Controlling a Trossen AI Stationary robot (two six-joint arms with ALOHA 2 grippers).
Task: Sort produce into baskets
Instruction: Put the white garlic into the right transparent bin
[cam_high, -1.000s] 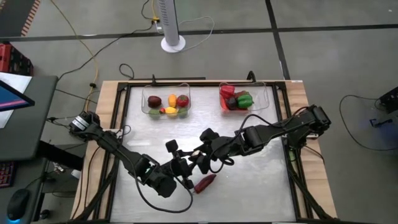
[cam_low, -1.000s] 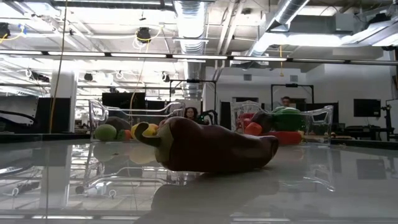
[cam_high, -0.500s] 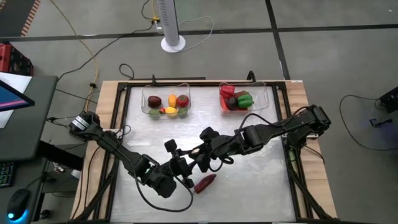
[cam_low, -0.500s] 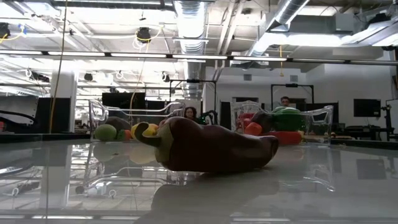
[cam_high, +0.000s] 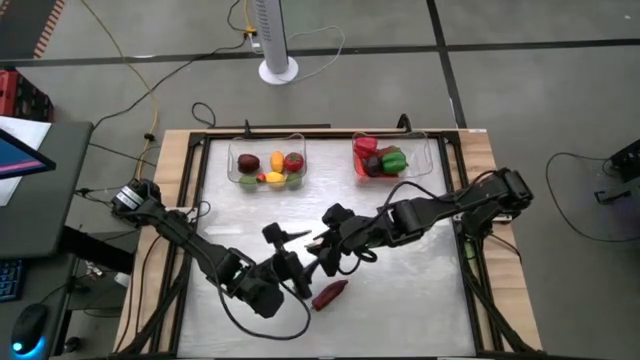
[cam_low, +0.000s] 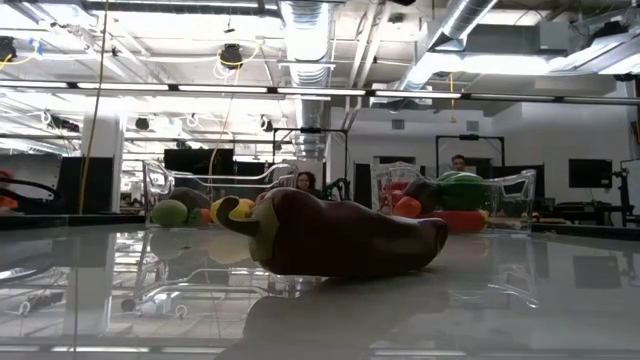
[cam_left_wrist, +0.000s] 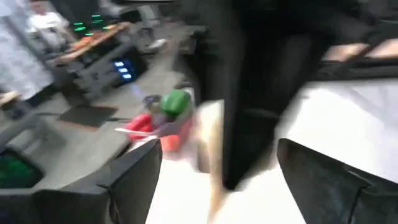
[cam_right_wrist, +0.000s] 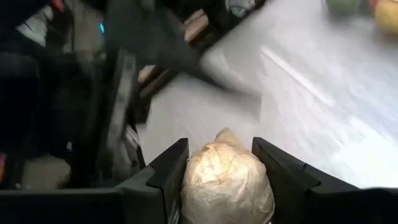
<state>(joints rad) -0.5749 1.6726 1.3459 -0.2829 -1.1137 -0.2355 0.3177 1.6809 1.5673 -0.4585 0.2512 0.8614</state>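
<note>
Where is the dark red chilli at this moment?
In the high view the dark red chilli lies on the table's near middle, beside the left hand, outside both baskets.

I've got both baskets along the table's (cam_high: 400, 300) far edge, left basket (cam_high: 236, 160) beside right basket (cam_high: 425, 150); one chilli (cam_high: 329, 294) lies alone near the front, between the arms.

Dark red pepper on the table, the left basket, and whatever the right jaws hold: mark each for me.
Dark red pepper (cam_low: 345, 238): low view, middle of its body.
Left basket (cam_high: 233, 158): high view, its left rim.
Pale lumpy piece (cam_right_wrist: 225, 176): right wrist view, its middle, between the jaws.
</note>
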